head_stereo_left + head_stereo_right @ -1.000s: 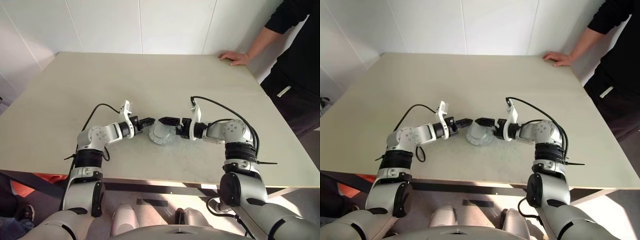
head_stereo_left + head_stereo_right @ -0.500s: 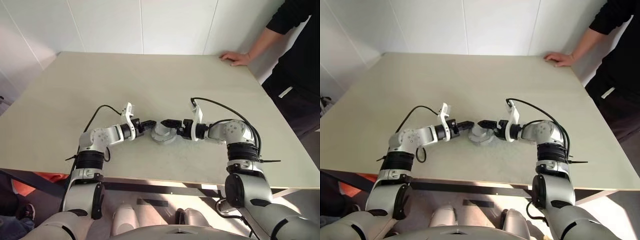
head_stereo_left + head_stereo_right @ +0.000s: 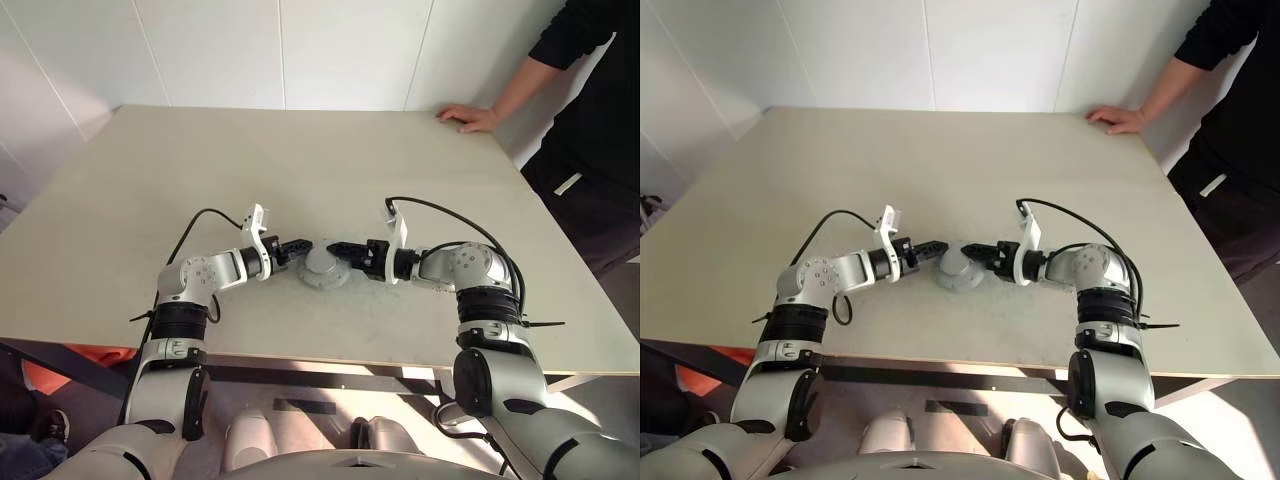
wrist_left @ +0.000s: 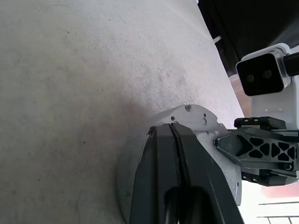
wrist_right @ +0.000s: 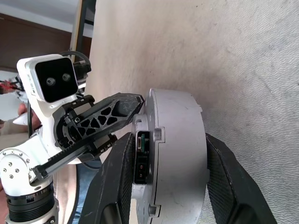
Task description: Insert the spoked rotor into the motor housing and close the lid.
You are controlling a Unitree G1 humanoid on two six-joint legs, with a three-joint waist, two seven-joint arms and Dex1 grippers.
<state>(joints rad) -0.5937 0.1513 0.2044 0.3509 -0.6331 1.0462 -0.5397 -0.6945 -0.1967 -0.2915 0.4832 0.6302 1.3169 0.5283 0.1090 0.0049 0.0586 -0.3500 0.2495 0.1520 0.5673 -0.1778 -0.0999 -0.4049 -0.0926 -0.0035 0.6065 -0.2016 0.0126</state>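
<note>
The motor housing (image 3: 325, 270) is a round silver-grey body on the table between my two grippers. The lid (image 4: 201, 119) lies on it, plain silver face up. The spoked rotor is hidden. My left gripper (image 3: 303, 246) is shut, and its joined fingertips (image 4: 173, 128) rest on the lid's near edge. From the opposite side, my right gripper (image 5: 169, 137) straddles the housing (image 5: 180, 154). One finger (image 5: 224, 182) lies against its top face and the other under it.
A person stands at the table's far right corner with a hand (image 3: 470, 117) resting on the edge. The pale tabletop (image 3: 300, 160) stretches bare beyond the grippers. The front edge (image 3: 330, 362) runs close below both forearms.
My right gripper's jaws have narrowed from wide open onto the housing's top and underside. The silver assembly now sits lower and flatter. My left gripper has stayed shut against it.
</note>
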